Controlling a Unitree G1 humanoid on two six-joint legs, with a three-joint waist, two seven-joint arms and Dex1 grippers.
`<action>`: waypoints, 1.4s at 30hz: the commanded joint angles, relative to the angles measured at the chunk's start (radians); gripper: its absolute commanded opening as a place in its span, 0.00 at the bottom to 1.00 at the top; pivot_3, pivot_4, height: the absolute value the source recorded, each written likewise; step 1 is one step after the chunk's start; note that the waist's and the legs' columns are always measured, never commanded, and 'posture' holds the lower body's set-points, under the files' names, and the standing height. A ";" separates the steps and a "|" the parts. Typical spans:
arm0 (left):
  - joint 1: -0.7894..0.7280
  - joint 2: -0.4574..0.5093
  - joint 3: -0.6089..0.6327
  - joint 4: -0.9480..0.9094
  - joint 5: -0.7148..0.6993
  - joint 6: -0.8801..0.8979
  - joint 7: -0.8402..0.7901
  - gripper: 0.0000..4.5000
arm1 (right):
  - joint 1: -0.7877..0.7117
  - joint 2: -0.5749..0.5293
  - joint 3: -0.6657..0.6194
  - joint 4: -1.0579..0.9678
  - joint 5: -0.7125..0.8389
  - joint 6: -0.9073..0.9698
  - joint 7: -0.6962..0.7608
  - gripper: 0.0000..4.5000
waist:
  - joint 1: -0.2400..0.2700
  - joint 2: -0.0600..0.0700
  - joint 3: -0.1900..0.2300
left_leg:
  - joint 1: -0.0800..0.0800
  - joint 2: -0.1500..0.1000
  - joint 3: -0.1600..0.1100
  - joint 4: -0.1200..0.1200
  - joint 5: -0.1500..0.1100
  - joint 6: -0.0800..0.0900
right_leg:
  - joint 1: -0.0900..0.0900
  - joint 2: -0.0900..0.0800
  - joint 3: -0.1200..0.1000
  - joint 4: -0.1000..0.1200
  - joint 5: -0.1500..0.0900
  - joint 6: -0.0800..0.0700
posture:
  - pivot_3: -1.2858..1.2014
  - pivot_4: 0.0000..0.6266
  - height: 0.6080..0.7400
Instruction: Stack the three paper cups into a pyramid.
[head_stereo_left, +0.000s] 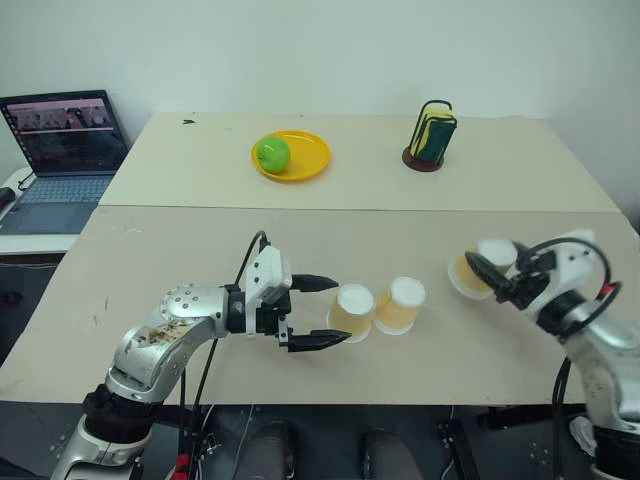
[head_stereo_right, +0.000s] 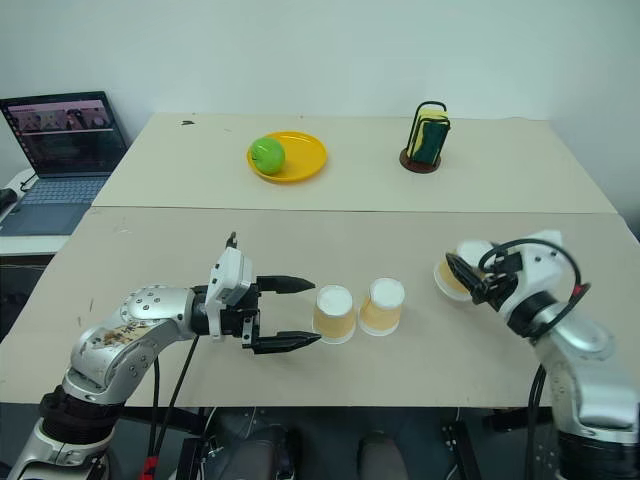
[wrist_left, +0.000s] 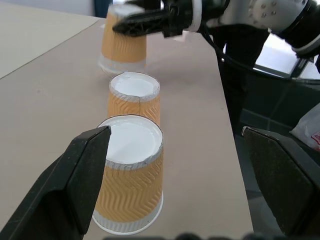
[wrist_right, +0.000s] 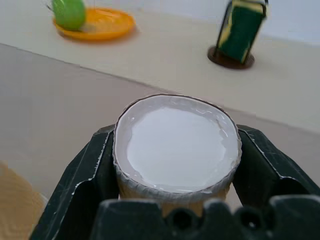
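Tan paper cups stand upside down on the near table (head_stereo_left: 150, 300), white bases up. Two of them sit side by side and touching: the nearer cup (head_stereo_left: 353, 312) lies just past the tips of the left gripper (head_stereo_left: 322, 311), whose two black fingers are spread wide with nothing between them, one finger on each side of the line to that cup. In the left wrist view this cup (wrist_left: 131, 175) stands between the open fingers but just beyond them, untouched, and the second cup (wrist_left: 135, 97) is right behind it.

The second cup (head_stereo_left: 400, 305) is on the far side of the first from the left gripper, between the two grippers.

The third cup (head_stereo_left: 468, 272) is clamped in the right gripper (head_stereo_left: 490, 275), fingers closed on its ribbed sides, tilted. The right wrist view shows its white base (wrist_right: 177, 142) facing the camera, pinched from both sides. It is held apart from the standing pair.
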 joint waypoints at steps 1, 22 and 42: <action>-0.014 0.003 0.008 -0.033 -0.023 0.003 0.003 1.00 | 0.016 -0.087 -0.084 -0.179 0.199 0.088 0.097 0.62 | 0.000 0.000 0.000 | 0.000 0.000 0.000 0.000 0.000 0.000 | 0.000 0.000 0.000 0.000 0.000 0.000 | 0.52 0.24 0.96; -0.011 0.009 0.014 -0.074 -0.058 0.039 0.041 1.00 | -0.169 -0.171 0.253 -0.132 0.200 0.090 0.302 0.62 | 0.002 -0.002 0.001 | -0.001 -0.001 0.000 0.000 0.000 0.000 | 0.000 -0.002 -0.001 -0.001 0.000 0.000 | 0.52 0.24 0.96; -0.002 0.013 0.020 -0.091 -0.071 0.054 0.070 1.00 | -0.224 -0.115 0.281 -0.067 0.125 0.071 0.318 0.62 | 0.001 -0.002 0.001 | -0.001 -0.001 0.000 0.000 0.000 0.000 | 0.000 -0.001 -0.001 -0.001 0.000 0.000 | 0.52 0.24 0.96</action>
